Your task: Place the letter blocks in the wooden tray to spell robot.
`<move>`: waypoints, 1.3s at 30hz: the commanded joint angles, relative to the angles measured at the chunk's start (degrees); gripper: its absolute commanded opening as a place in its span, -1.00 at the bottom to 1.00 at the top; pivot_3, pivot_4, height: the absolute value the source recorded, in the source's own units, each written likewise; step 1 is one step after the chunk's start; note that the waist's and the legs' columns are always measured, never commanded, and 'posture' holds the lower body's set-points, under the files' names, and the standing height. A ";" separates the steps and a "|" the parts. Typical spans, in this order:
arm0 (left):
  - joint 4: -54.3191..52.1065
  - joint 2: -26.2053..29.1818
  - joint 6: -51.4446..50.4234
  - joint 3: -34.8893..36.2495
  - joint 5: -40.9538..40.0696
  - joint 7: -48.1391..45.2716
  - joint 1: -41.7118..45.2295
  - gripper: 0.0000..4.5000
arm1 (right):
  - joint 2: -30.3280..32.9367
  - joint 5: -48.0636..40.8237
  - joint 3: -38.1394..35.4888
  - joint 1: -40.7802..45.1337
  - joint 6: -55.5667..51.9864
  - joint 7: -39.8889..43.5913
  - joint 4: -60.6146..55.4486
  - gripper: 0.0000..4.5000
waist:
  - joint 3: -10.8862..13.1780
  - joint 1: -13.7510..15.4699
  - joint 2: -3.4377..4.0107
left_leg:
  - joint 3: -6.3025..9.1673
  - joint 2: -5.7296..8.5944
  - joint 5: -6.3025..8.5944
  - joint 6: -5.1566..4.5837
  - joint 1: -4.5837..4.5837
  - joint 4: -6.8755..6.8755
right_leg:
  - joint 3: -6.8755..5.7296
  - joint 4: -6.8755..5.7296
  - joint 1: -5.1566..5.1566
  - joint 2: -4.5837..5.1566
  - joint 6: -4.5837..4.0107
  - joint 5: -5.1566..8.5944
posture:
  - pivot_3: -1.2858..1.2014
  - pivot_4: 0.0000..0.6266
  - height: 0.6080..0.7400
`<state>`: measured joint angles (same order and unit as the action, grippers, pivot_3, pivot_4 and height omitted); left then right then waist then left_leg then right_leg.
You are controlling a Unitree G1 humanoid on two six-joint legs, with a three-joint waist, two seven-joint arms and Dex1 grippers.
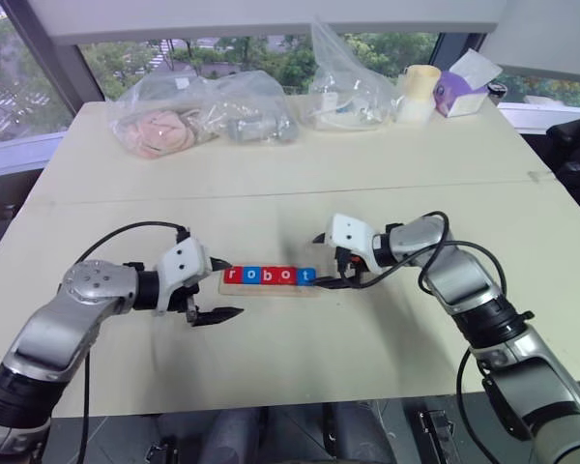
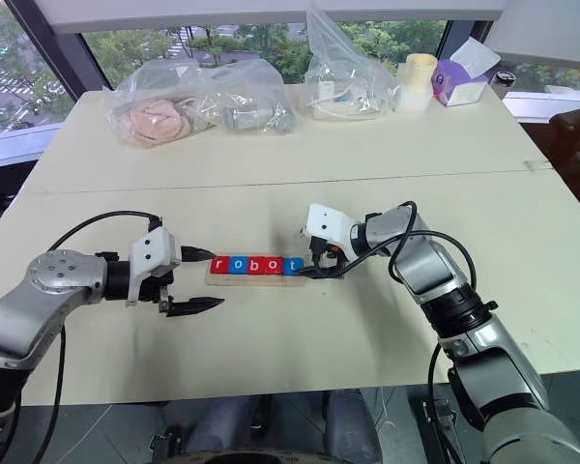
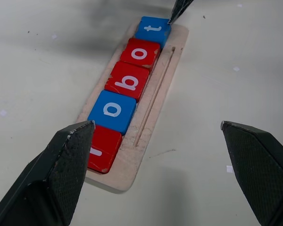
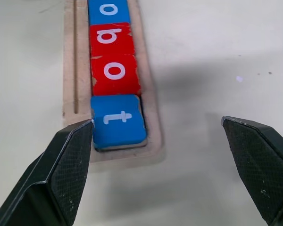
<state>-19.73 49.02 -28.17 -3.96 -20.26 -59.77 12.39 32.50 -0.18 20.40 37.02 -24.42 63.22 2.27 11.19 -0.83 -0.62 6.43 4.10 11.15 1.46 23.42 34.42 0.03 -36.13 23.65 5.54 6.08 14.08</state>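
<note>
Blocks (image 3: 127,82) spell "robot" in our pale wood tray (image 3: 153,103) mid-table (image 1: 271,188): glossy flat squares, red r, blue o, red b, red o, blue t, white lowercase letters. Our left gripper (image 1: 216,287) gapes wide at the r end, holding nothing. Our right gripper (image 4: 155,165) stands wide too, empty, one textured black finger (image 4: 61,174) just beside the t.

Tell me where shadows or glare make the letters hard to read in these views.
Left wrist view: a soft grey shadow lies on the table beyond the wooden tray, but all letters except the r, partly hidden by a finger, read clearly. Right wrist view: a faint shadow falls beside the blue t block; no glare. Head views: even daylight, small but legible letters.
</note>
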 commanded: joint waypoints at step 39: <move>-3.54 -1.79 -12.75 23.84 -16.40 5.73 -14.60 1.00 | -2.24 -18.79 -20.65 -16.88 -16.86 -14.36 -22.56 0.97 | -0.02 0.20 -0.01 | 0.07 -0.02 0.00 0.01 0.00 -0.01 | 0.01 0.00 -0.02 0.03 -0.13 0.08 | 0.03 -0.52 1.00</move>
<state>-20.88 47.16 -40.94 16.79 -35.61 -54.74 -1.59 29.74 -16.38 2.31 20.43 -39.65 49.34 -16.38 11.17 -0.62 -0.63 6.49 4.10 11.15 1.46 23.42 34.41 0.05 -36.12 23.64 5.60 5.86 14.20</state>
